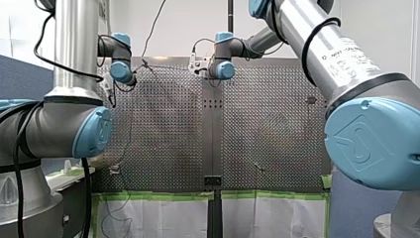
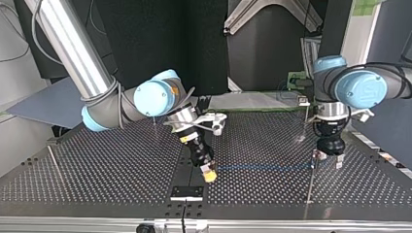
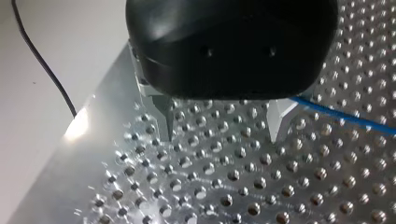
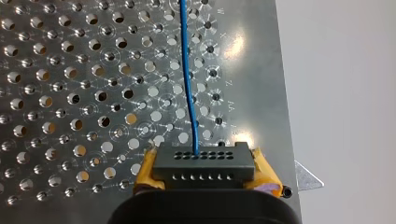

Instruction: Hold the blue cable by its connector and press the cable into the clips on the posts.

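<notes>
In the right wrist view my right gripper [image 4: 204, 171] is shut on the black connector [image 4: 204, 158], yellow pads on both of its sides. The blue cable [image 4: 187, 70] runs straight ahead from the connector, close over the perforated table. In the top view this gripper [image 2: 209, 174] hangs low at the table's middle, and the blue cable [image 2: 262, 167] stretches toward a thin post [image 2: 311, 182]. My left gripper [image 2: 329, 159] hovers just beyond that post. In the left wrist view its metal fingers [image 3: 166, 119] stand open with nothing between them, and the blue cable [image 3: 336, 114] passes beside one finger.
Thin posts also stand at the top view's left [image 2: 53, 162] and behind my left gripper [image 2: 306, 116]. A black bracket [image 2: 186, 192] sits at the near edge under my right gripper. The table's edge [image 4: 280, 93] runs close beside the connector.
</notes>
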Tool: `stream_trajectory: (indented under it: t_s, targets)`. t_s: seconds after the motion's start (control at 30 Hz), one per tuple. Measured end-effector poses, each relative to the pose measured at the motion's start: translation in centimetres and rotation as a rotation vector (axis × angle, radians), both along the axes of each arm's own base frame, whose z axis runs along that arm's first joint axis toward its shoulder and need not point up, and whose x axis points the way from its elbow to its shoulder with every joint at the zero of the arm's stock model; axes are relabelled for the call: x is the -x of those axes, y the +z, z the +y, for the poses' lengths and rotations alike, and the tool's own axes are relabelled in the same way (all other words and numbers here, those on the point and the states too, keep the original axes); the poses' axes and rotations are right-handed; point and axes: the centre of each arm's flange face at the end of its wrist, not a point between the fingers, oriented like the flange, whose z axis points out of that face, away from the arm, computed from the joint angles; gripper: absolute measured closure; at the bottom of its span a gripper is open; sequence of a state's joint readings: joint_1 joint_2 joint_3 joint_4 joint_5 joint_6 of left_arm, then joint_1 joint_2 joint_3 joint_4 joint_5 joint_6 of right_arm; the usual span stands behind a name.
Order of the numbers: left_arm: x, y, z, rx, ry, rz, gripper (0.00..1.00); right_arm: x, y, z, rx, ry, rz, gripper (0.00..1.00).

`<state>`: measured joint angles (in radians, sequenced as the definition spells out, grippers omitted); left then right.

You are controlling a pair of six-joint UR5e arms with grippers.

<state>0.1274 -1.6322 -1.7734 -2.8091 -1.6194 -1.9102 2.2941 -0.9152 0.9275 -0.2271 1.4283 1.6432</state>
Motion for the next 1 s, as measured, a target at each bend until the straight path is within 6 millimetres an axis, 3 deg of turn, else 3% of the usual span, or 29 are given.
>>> stream_trajectory:
  t_s: [0.27, 0.73, 1.0]
  targets:
    - [3.0, 0.6, -0.4, 0.023, -0.003, -0.008, 0.0, 0.0, -0.1, 0.0, -0.003, 0.0, 0.002, 1.0]
    - [7.4, 5.9, -2.2, -0.003, -0.095, -0.064, 0.0, 0.1, -0.2, -0.1, -0.003, -0.002, 0.003, 1.0]
    - [8.3, 5.6, -2.3, -0.049, -0.086, 0.002, 0.0, 0.1, -0.2, -0.1, -0.004, -0.002, 0.003, 1.0]
